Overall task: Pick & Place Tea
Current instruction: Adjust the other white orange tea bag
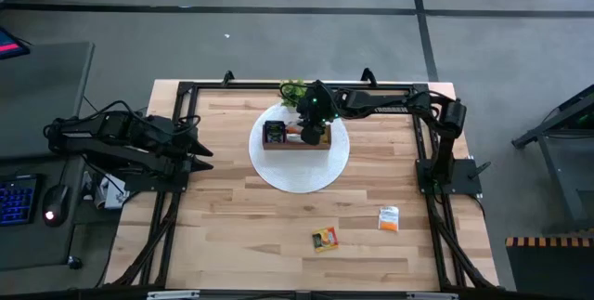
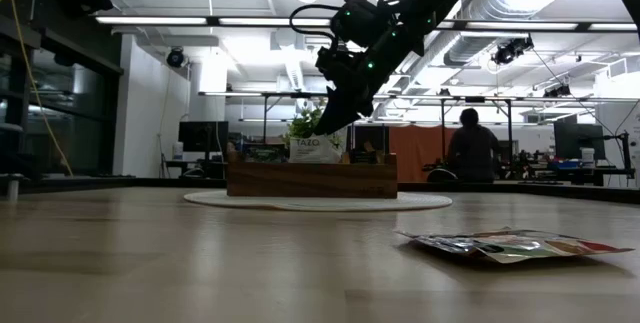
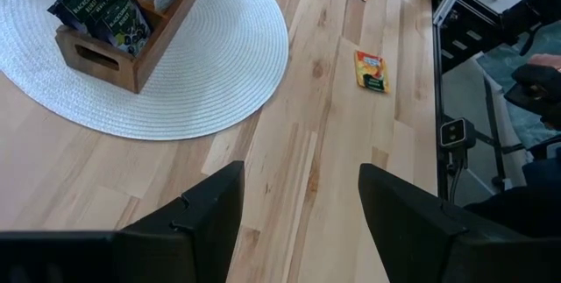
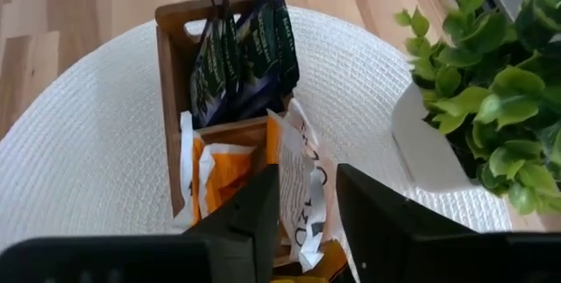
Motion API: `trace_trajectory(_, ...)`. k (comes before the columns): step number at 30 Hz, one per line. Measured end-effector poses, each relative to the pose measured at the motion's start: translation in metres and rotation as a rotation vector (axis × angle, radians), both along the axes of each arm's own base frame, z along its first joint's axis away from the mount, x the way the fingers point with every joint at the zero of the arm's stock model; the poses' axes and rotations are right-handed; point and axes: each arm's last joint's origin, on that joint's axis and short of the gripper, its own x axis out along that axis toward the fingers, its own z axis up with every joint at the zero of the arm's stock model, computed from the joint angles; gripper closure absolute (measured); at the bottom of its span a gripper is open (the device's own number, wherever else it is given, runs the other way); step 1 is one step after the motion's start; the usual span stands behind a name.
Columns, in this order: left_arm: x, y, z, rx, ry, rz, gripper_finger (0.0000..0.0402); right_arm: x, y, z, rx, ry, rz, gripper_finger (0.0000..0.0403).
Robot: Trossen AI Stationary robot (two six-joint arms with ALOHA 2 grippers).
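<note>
The brown wooden tray [image 1: 297,144] sits on a round white mat [image 1: 297,177]. Dark green-black sachets [image 4: 245,55] stand in one end compartment and orange ones [image 4: 223,169] fill the middle one. My right gripper [image 4: 308,222] hovers over the tray, open by a narrow gap, with a white sachet [image 4: 302,182] standing upright in the tray just below its fingertips [image 2: 322,128]. Two loose sachets lie flat on the table near its near edge, one yellow-orange [image 1: 325,239] and one white-orange [image 1: 388,218]. My left gripper [image 3: 302,204] waits open at the table's left side [image 1: 206,151]. My right gripper points slanting down from the table's right, a finger on either side of the white sachet's upper edge [image 4: 298,130]. I cannot tell whether the fingers touch it. The sachet stands in the tray, leaning a little.
A small green potted plant [image 1: 293,89] stands on the mat just beyond the tray, close to my right wrist [image 4: 491,81]. A black frame runs along the table's edges. Bare wood lies between the mat and the two loose sachets. A person stands in the room beyond the table [image 2: 472,148].
</note>
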Motion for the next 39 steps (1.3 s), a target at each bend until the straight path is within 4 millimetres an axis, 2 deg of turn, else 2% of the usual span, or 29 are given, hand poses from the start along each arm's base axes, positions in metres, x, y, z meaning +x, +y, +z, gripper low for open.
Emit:
trace_trajectory(11,0.000,0.000,0.000,0.000,0.000,0.000,0.0179,0.001,-0.001,0.001,-0.036,-0.004,0.004,0.0397)
trace_trajectory(24,0.000,0.000,0.000,0.000,0.000,0.000,0.0179,-0.001,0.001,0.002,-0.062,0.021,0.019,0.0402)
trace_trajectory(35,0.000,0.000,0.000,0.000,0.000,0.000,0.0179,0.002,0.004,0.033,-0.102,0.082,0.090,0.0402)
trace_trajectory(39,0.000,0.000,0.000,0.000,0.000,0.000,0.0179,0.003,0.005,0.035,-0.073,0.069,0.118,0.0403)
